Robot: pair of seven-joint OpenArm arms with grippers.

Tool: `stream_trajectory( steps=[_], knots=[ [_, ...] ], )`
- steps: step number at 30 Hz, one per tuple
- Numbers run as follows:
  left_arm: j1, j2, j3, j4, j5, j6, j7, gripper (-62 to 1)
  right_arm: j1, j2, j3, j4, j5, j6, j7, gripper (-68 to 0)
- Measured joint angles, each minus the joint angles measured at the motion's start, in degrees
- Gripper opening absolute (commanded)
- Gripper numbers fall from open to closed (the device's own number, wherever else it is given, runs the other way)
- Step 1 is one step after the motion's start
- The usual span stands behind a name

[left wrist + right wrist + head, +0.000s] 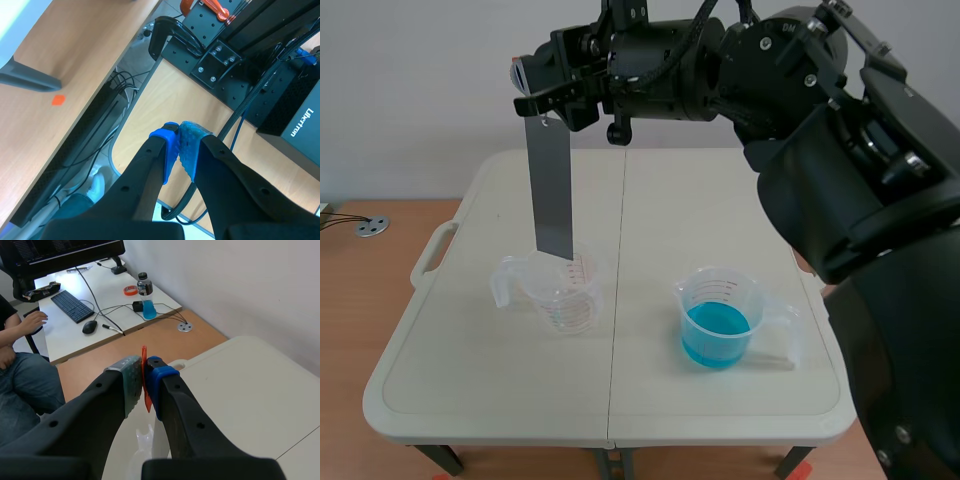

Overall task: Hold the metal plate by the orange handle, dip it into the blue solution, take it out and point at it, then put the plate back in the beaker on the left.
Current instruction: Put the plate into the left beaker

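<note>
Right wrist view: the metal plate itself is hidden beneath the fingers. Only a sliver of the orange handle (145, 385) shows, pinched between the pads of the right tool (144, 377).

Scene view: the left arm is out of sight. The metal plate (551, 190) hangs upright from the right tool (533, 97), directly below it. Its lower edge is at the mouth of the empty beaker (563, 297) on the surface (720, 220); whether it is inside cannot be told. The beaker of blue solution (718, 318) stands well apart.

Left tool (181, 150): pads pressed together on nothing.
</note>
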State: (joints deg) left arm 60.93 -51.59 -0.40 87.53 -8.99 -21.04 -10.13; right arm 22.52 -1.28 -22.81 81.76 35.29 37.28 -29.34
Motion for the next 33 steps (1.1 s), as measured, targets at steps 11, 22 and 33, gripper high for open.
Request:
stream_trajectory(
  steps=[11,22,33],
  knots=[
    [0.0,0.0,0.0,0.0,0.0,0.0,0.2,-58.2,0.0,0.0,-1.3,-5.9,-0.8,0.7,2.4,-66.5],
    [0.0,0.0,0.0,0.0,0.0,0.0,0.2,-58.2,0.0,0.0,-1.3,-10.0,-1.5,1.9,3.4,-66.5],
    [0.0,0.0,0.0,0.0,0.0,0.0,0.2,-58.2,0.0,0.0,-1.3,-15.9,-1.5,4.5,3.4,-66.5]
  ],
)
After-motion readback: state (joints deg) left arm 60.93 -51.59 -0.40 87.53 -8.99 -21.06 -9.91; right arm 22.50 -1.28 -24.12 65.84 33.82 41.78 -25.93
